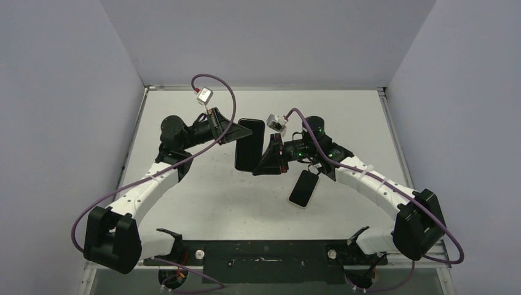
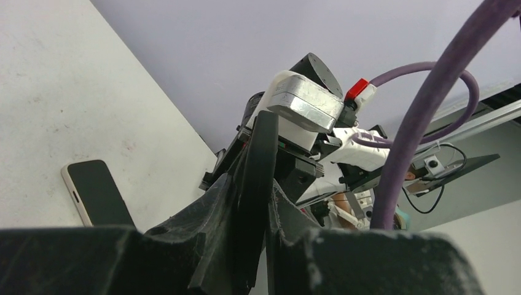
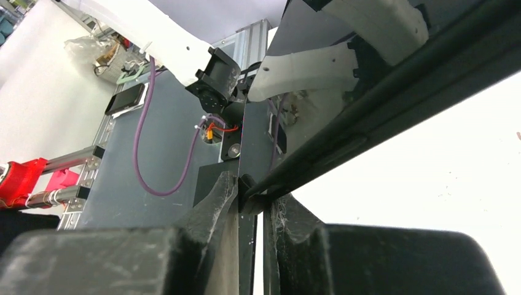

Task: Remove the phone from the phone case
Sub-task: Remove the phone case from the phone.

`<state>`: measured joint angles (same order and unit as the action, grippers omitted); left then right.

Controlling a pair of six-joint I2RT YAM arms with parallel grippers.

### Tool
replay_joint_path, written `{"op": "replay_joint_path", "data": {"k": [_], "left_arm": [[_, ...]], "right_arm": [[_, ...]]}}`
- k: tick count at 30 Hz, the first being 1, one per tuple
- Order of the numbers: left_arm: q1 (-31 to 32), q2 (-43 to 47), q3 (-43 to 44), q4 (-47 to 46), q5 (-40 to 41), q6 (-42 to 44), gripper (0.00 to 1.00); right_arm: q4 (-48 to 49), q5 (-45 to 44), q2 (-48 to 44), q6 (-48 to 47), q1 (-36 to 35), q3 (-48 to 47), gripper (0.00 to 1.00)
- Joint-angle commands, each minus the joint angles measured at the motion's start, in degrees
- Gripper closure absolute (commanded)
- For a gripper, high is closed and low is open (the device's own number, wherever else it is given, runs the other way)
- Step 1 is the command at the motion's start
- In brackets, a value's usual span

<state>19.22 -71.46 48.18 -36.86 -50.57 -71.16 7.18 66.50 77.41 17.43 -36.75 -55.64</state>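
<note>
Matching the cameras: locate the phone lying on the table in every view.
Top external: phone, right of centre on the table.
Left wrist: lower left, lying flat.
Right wrist: not in view.
Shared landmark: the black case clamped by left gripper and right gripper.

The phone case (image 1: pixel 249 144) looks like dull black plastic. At five o'clock from it, the phone (image 1: pixel 304 188) has a shiny dark glass front and a smooth pale rim. The table (image 1: pixel 203 196) is white and matt, with little grey scuffs. The left gripper (image 2: pixel 253 196) has rough black plastic fingers (image 2: pixel 209 215) with fluff. The silver box (image 2: pixel 304 104) looks like brushed metal.
</note>
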Motion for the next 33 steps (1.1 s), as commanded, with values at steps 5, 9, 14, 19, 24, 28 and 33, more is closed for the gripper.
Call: {"op": "replay_joint_path", "data": {"k": [5,9,14,19,24,28,33], "left_arm": [[-0.68,-3.08,0.85,1.19,3.76,-11.49,1.0],[-0.6,-3.8,1.35,2.07,3.07,-12.16,1.0],[-0.59,-4.51,-0.13,1.89,2.34,-14.03,1.0],[-0.06,-5.18,-1.36,0.84,2.0,-15.44,1.0],[1.82,-6.71,-1.53,-1.45,1.81,-16.97,1.0],[3.69,-8.01,-2.23,-4.42,2.04,-19.1,1.0],[4.33,-8.57,-1.93,-5.47,2.14,-19.92,1.0]], "right_arm": [[0.63,-2.56,-2.86,-18.31,-2.8,-5.06,1.0],[-4.96,-4.76,-2.65,-24.77,-4.07,-7.34,1.0],[-4.94,-7.34,-3.5,-27.67,-4.76,-7.73,1.0],[-5.03,-8.36,-3.8,-30.18,-5.73,-8.25,1.0],[-6.99,-9.52,-3.16,-33.68,-6.61,-9.45,1.0],[-9.67,-10.89,-3.05,-35.87,-6.93,-10.16,1.0],[-12.89,-15.49,-3.36,-39.37,-6.98,-10.27,1.0]]}}
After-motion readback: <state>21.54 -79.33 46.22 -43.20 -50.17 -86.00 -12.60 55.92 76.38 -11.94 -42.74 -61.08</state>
